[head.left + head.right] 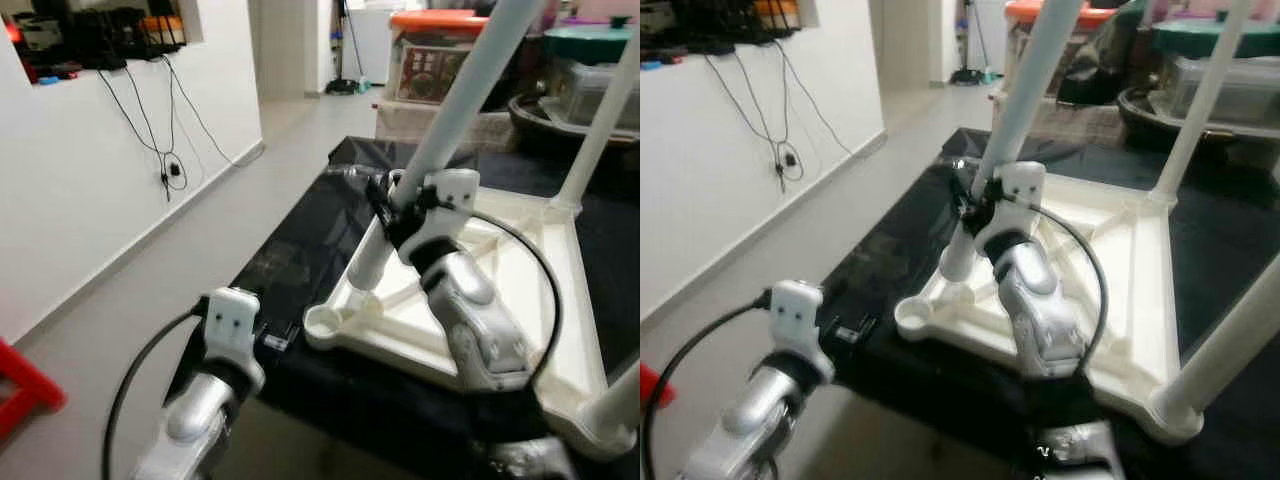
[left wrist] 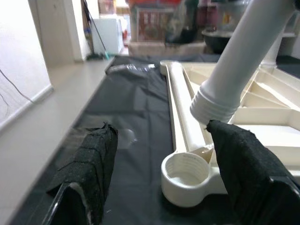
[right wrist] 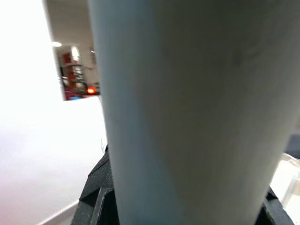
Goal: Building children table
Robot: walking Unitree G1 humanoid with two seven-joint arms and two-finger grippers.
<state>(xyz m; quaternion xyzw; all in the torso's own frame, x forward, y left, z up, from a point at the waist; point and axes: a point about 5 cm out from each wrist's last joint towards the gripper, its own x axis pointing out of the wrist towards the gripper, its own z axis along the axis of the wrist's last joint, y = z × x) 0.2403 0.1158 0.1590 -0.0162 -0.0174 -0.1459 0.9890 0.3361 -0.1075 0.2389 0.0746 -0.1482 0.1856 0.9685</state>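
Observation:
A white plastic table top (image 1: 400,320) lies upside down on a black cloth (image 1: 300,250). Two white legs stand in its corners, one at the far right (image 1: 600,130) and one at the near right (image 1: 625,395). My right gripper (image 1: 395,205) is shut on a third white leg (image 1: 470,90), which it holds tilted. The leg's threaded end (image 2: 215,105) hangs just above the frame rim, beside the empty round socket (image 2: 185,171) at the near left corner. My left gripper (image 2: 164,126) is open, low at the cloth's left edge, facing that socket with nothing between its fingers (image 2: 89,164).
A white wall with dangling cables (image 1: 165,150) runs along the left, with bare floor beside it. A red object (image 1: 25,385) lies at the lower left. Storage boxes (image 1: 435,50) and a green-lidded container (image 1: 590,45) crowd the back.

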